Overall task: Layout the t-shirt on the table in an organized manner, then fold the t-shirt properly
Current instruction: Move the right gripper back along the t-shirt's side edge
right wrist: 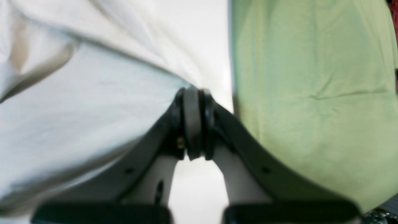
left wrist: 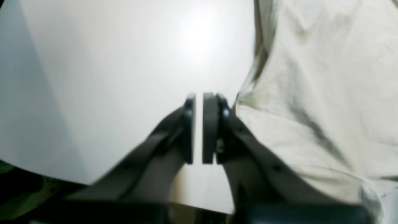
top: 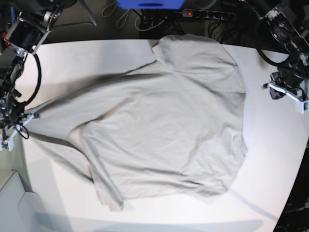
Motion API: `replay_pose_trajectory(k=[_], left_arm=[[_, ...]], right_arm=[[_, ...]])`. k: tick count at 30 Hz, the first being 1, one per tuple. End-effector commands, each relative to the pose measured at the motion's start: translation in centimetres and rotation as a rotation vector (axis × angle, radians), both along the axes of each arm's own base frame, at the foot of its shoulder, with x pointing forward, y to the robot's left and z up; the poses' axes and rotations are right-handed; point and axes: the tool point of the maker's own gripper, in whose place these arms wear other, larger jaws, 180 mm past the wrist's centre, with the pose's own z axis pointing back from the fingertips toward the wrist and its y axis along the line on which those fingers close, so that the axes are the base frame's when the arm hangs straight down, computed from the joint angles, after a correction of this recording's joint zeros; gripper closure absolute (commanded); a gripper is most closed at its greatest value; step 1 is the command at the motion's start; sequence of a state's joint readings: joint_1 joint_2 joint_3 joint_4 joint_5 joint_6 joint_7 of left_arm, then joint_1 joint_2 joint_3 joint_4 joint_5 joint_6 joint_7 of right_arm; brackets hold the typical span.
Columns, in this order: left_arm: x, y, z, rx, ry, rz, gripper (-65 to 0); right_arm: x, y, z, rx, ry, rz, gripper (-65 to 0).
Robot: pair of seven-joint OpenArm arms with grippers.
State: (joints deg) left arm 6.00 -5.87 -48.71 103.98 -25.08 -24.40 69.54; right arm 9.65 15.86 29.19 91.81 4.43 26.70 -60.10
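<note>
Right jaws (right wrist: 194, 93) grip t-shirt (top: 159, 125) edge — left jaws (left wrist: 199, 96) closed (empty) over table (left wrist: 108, 77).

- Past the far edge you see a blue box (top: 150, 3), cut off by the frame.
- Next to it lies a black power strip (top: 205, 14) with a red light, amid dark cables (top: 126, 19).
- In your right wrist view, green cloth (right wrist: 311, 93) fills the right side.
</note>
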Motion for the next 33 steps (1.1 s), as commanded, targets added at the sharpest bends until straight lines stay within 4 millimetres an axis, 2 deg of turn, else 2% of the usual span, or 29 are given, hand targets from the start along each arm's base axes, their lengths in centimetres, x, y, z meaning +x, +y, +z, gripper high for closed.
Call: replay_pose_trajectory(k=[1,7,9,12,13,16,20,24,27,29,31,33], left_arm=[[0.9,-0.1,1.1,0.016,-0.042,-0.019,-4.1],[1.1,-1.2,0.7,0.003,-0.035,-0.045,-4.1],[1.1,-1.1,0.9,0.005,-0.04,-0.041,-4.1],[1.3,-0.9,1.1,0.009,-0.046,-0.038,-4.1],[1.4,-0.8,1.2,0.011,-0.05,-0.037,-4.1],[3.1,-0.6,2.2,0.01,-0.1,-0.028,-4.1],[5.0,0.1,1.2,-0.045,-0.096,-0.013,-4.3],[7.2,1.3,0.2,-0.108,-0.077,0.008,-5.4],[9.3,1.5,-0.3,-0.174,-0.089,0.023,-14.8],[10.1,1.3,-0.5,-0.197,-0.083,0.021,-26.0],[10.7,1.4,-0.1,-0.203,-0.097,0.018,-40.4],[11.2,1.2,0.2,-0.209,-0.107,0.016,-49.8]], right_arm=[[0.5,-0.8,1.2,-0.022,-0.03,-0.008,-5.2],[-1.3,-0.9,-0.5,-0.027,0.043,-0.007,-33.5],[-1.4,-1.0,0.2,-0.039,0.046,-0.012,-41.2],[-1.5,0.1,2.2,-0.07,0.006,0.011,-45.6],[-1.3,1.2,2.7,-0.071,-0.016,0.029,-45.5],[0.2,6.7,3.9,-0.088,-0.062,0.185,-45.5],[0.1,12.6,1.5,-0.034,-0.02,0.326,-45.5],[-0.6,16.3,-1.4,0.026,0.035,0.405,-45.5],[-0.9,18.0,-3.1,0.052,0.067,0.456,-45.5],[-1.4,18.3,-4.2,0.064,0.099,0.462,-45.5],[-1.8,18.2,-4.7,0.07,0.115,0.461,-45.5],[-1.8,18.3,-4.8,0.072,0.116,0.462,-45.5]])
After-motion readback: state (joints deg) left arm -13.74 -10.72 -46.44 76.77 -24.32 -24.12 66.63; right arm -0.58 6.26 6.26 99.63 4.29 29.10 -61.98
